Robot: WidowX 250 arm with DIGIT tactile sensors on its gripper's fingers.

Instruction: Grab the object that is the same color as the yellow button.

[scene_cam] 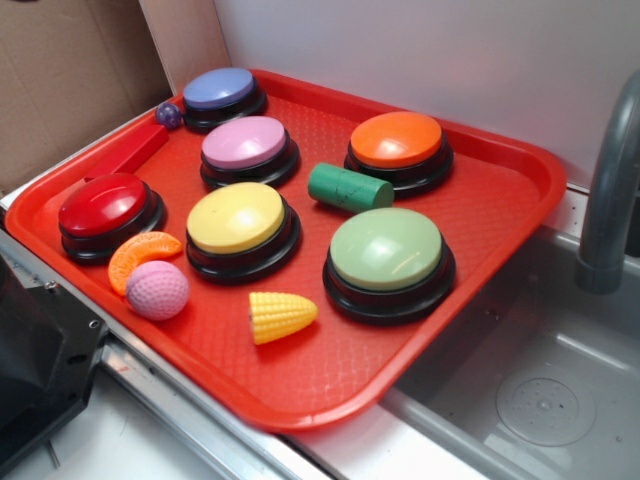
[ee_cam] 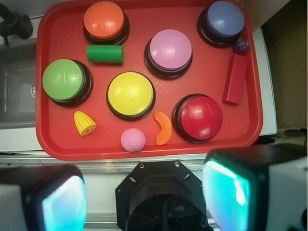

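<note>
Your jaws stand wide apart with nothing between them: in the wrist view the gripper (ee_cam: 149, 192) shows 2 blurred fingers (ee_cam: 231, 192) at the bottom corners, held high and off the near edge of the red tray (ee_cam: 144, 150). The exterior view does not show the gripper at all. Closest to you along the tray's near side, in the wrist view, lie 3 small toys: the pink dimpled ball (ee_cam: 133, 140), the orange toy segment (ee_cam: 163, 128) just right of it, and the yellow toy corn cob (ee_cam: 84, 122) further left. The corn cob lies on its side on the tray floor, free of everything, in the gap between the yellow button (ee_cam: 130, 94) and the pale green button (ee_cam: 64, 81), a little nearer the tray's edge than both. In the exterior view you find that corn cob (scene_cam: 281, 316) near the front rim, its tapered end pointing right toward the green button. Beyond the yellow button sit a pink button (ee_cam: 169, 51), an orange button (ee_cam: 104, 20) and a blue button (ee_cam: 224, 19), with a green cylinder (ee_cam: 105, 53) lying beside the orange one. A red button (ee_cam: 199, 116), a red block (ee_cam: 235, 79) and a small purple ball (ee_cam: 241, 45) fill the left side. A grey sink (scene_cam: 540, 390) adjoins the tray.
</note>
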